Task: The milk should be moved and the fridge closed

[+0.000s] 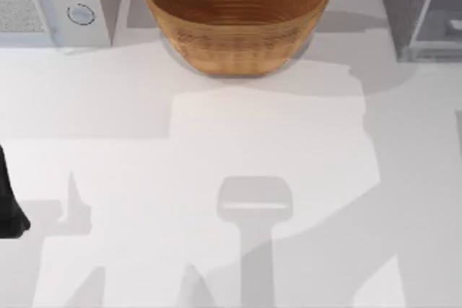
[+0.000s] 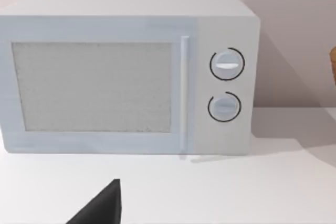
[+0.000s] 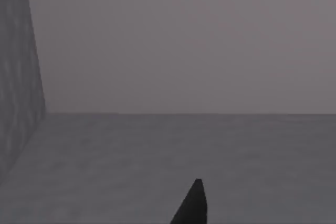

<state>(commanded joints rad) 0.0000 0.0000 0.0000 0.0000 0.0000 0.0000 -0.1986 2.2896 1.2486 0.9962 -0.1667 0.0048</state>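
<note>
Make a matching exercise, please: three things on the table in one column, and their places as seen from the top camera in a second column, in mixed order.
Things:
1. wicker bowl
2. microwave
3. fridge

Places:
a. far left corner of the table
b. far right corner of the table
c. far edge, in the middle

Pairs: 1-c, 2-a, 3-b

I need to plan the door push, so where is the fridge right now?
In the top view the fridge stands at the table's far right corner, right of the wicker bowl, with its pale door panel swung open.
</note>
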